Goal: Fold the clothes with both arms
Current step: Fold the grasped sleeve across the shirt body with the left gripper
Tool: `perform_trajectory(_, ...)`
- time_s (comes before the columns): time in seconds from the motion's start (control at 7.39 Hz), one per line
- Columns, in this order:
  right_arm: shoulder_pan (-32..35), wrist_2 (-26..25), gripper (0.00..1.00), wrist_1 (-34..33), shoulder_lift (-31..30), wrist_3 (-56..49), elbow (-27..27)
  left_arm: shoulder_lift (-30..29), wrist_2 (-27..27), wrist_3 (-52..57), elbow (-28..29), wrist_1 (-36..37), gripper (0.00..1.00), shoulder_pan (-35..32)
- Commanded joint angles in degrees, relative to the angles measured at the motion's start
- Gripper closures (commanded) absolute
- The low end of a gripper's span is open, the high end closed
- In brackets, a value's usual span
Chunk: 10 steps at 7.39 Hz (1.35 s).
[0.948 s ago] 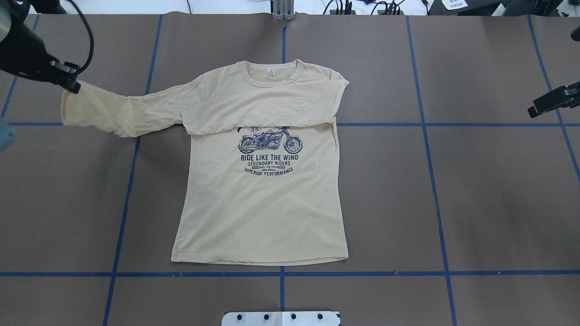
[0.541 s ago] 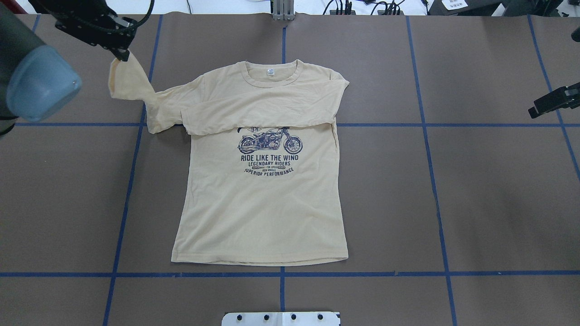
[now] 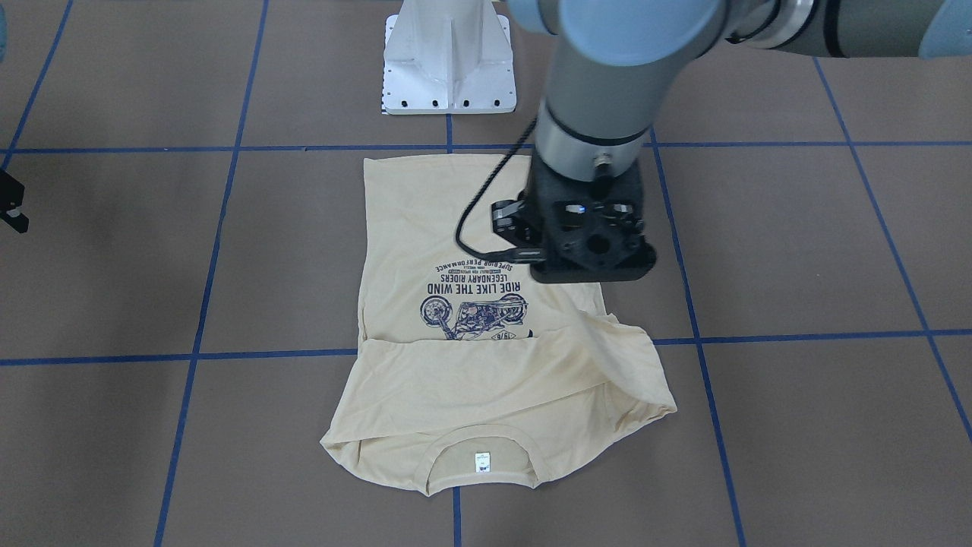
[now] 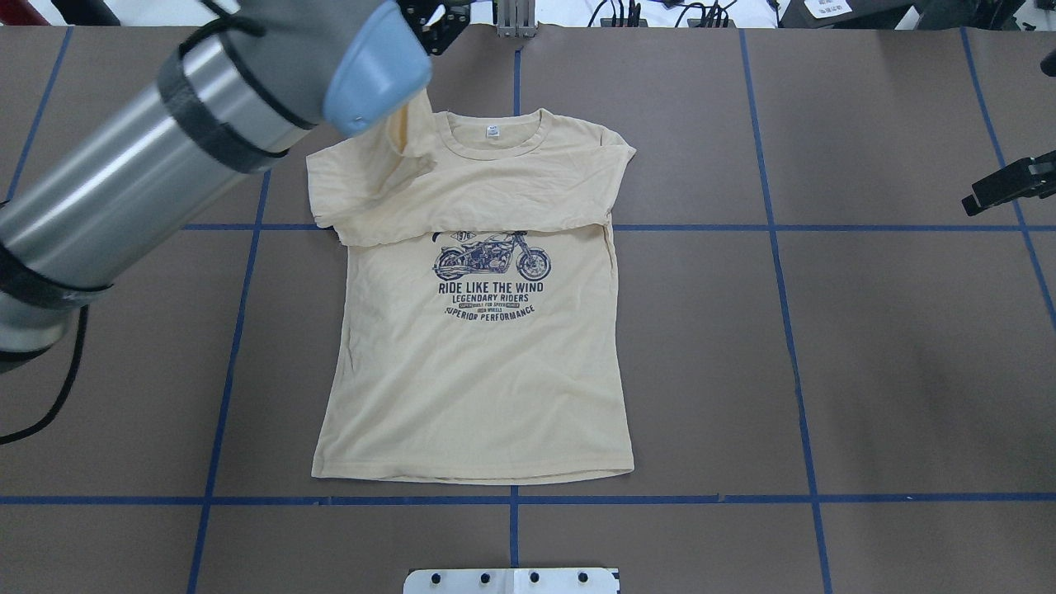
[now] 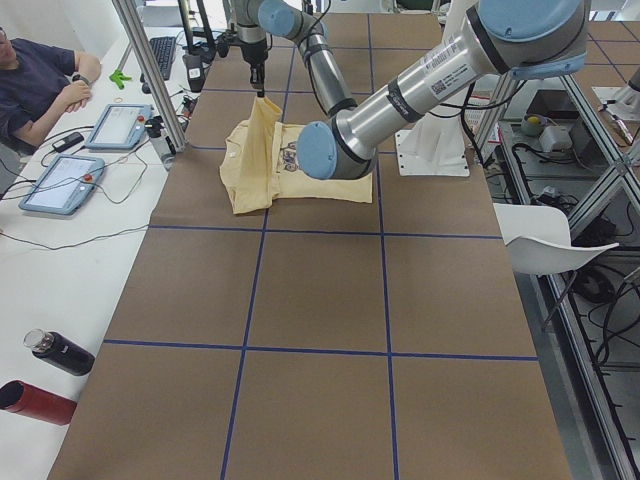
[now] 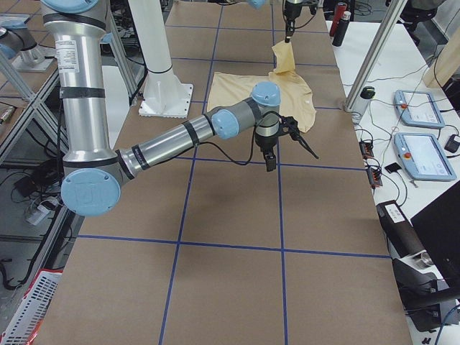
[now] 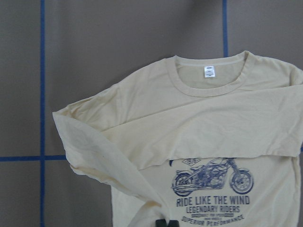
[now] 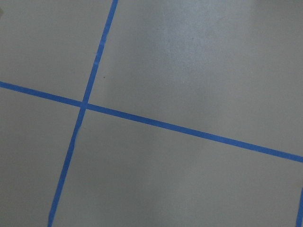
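T-shirt (image 4: 474, 388) lies flat mid-table (image 4: 866, 371), hem near the pedestal base (image 4: 511, 580), collar (image 4: 495, 154) at the far end. 1 sleeve (image 4: 511, 194) lies across the chest. The left sleeve (image 4: 412, 124) hangs from the left gripper (image 6: 287, 34), up over the far-left shoulder. Right gripper (image 4: 978, 198) is well apart, out right.

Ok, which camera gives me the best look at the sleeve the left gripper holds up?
Left wrist view: the sleeve runs unobstructed from shoulder to the left gripper. Overhead, the left arm covers most of it. Front-facing, the gripper hides its cuff. Exterior right shows it small, hanging.
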Motion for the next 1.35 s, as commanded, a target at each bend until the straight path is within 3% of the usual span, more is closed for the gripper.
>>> perform_trajectory(0.0, 0.0, 0.0, 0.0, 0.0, 0.07, 0.22, 0.01, -12.56, 0.26, -13.25, 23.34, -14.64, 1.0, 6.57)
perform_trajectory(0.14, 0.0, 0.0, 0.0, 0.0, 0.07, 0.13, 0.01, -12.77, 0.96, -18.29, 27.26, -20.74, 1.0, 8.86)
perform_trajectory(0.54, 0.0, 0.0, 0.0, 0.0, 0.16, 0.31, 0.09, -12.95, 9.65, -37.44, 35.28, -34.2, 1.0, 13.8)
perform_trajectory(0.68, 0.0, 0.0, 0.0, 0.0, 0.25, 0.4, 0.18, -12.95, 10.02, -43.67, 35.56, -39.81, 0.5, 13.98)
perform_trajectory(0.81, -0.09, 0.0, 0.0, 0.0, 0.25, 0.4, 0.18, -12.95, 10.11, -48.0, 36.35, -43.96, 0.12, 13.89)
perform_trajectory(0.95, -0.09, 0.0, 0.0, 0.0, 0.33, 0.4, 0.18, -12.95, 10.11, -49.17, 36.35, -44.61, 0.01, 13.98)
perform_trajectory(1.22, -0.09, 0.0, 0.0, 0.0, 0.51, 0.48, 0.09, -13.03, 10.02, -45.53, 36.09, -45.93, 0.01, 13.89)
